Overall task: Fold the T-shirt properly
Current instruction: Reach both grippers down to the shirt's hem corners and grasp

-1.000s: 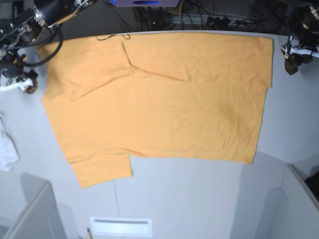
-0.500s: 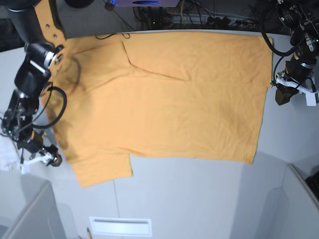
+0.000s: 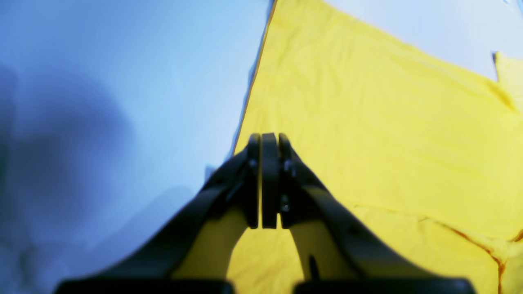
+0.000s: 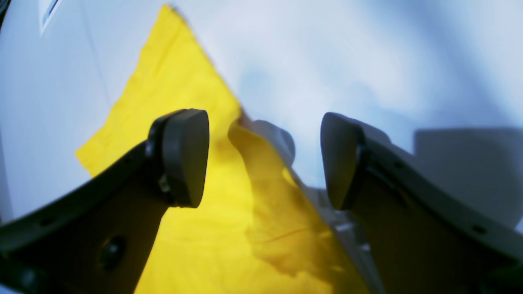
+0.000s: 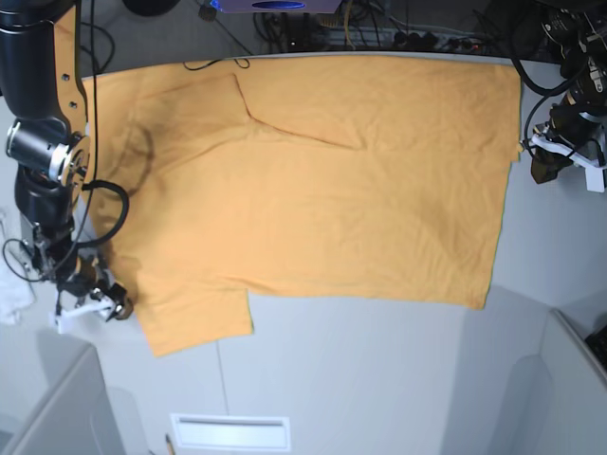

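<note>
The light-orange T-shirt (image 5: 313, 190) lies spread flat on the grey table (image 5: 379, 379), with one sleeve at the lower left. My left gripper (image 5: 542, 171) is at the shirt's right hem. In the left wrist view it (image 3: 263, 141) is shut, with its tips over the edge of the shirt (image 3: 367, 122); no cloth shows between the fingers. My right gripper (image 5: 110, 305) is low at the left edge, beside the lower sleeve. In the right wrist view it (image 4: 261, 159) is open, and a raised fold of the shirt's edge (image 4: 253, 171) lies between its jaws.
A small white cloth (image 5: 13, 299) lies at the far left of the table. A white slotted panel (image 5: 230, 431) sits at the front edge. Grey bin walls (image 5: 57, 408) stand at both front corners. Cables (image 5: 379, 38) run behind the table.
The right arm has come down from the back corner to the shirt's side. The right gripper has reached the lower left sleeve. The left gripper stays by the right hem, now slightly lower.
</note>
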`<state>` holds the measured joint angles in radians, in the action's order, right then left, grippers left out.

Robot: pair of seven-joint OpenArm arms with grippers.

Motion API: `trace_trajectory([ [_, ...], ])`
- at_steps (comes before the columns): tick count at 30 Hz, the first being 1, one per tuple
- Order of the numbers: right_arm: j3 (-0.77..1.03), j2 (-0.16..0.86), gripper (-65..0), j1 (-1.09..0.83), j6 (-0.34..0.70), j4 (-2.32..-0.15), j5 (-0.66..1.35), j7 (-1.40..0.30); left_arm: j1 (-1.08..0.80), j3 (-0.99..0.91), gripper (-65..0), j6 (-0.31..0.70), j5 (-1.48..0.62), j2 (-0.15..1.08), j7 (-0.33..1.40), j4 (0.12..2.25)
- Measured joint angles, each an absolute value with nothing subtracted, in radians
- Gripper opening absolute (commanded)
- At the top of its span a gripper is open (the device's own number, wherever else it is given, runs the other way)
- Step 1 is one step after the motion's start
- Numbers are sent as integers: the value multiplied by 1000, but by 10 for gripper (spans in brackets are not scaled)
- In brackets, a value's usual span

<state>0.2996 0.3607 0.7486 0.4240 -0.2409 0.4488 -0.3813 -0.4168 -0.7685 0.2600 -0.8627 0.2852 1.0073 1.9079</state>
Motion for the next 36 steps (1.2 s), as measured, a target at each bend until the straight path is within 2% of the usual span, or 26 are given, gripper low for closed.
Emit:
trace_trajectory([
  [5,257,327,-252,739,429,-240,449,-351,-420,-809,-650,258,-810,280,1014,1896],
  [11,157,332,-252,743,435,-240,457,-339,-419,-835,-650,261,-803,279,1010,1888],
  [17,153,330,-270,742,435,-240,457,-335,-419,-844,-650,260,-793,283,1010,1886],
  [20,153,330,-378,739,435,-240,457,-336,-419,-837,-650,260,-793,282,1010,1886],
  [25,153,323,-629,728,434,-240,456,-342,-399,-780,-650,258,-690,287,1016,1883],
  [27,152,316,-650,725,434,-240,457,-340,-345,-738,-650,262,-631,283,1020,1879],
  [29,152,313,-650,726,435,-240,457,-341,-286,-711,-540,265,-571,288,1006,1860],
  [33,152,316,-650,726,435,-240,462,-353,-130,-686,-255,266,-477,288,1013,1753],
  [36,152,316,-650,726,435,-240,466,-358,30,-685,-94,263,-424,288,1011,1613],
])
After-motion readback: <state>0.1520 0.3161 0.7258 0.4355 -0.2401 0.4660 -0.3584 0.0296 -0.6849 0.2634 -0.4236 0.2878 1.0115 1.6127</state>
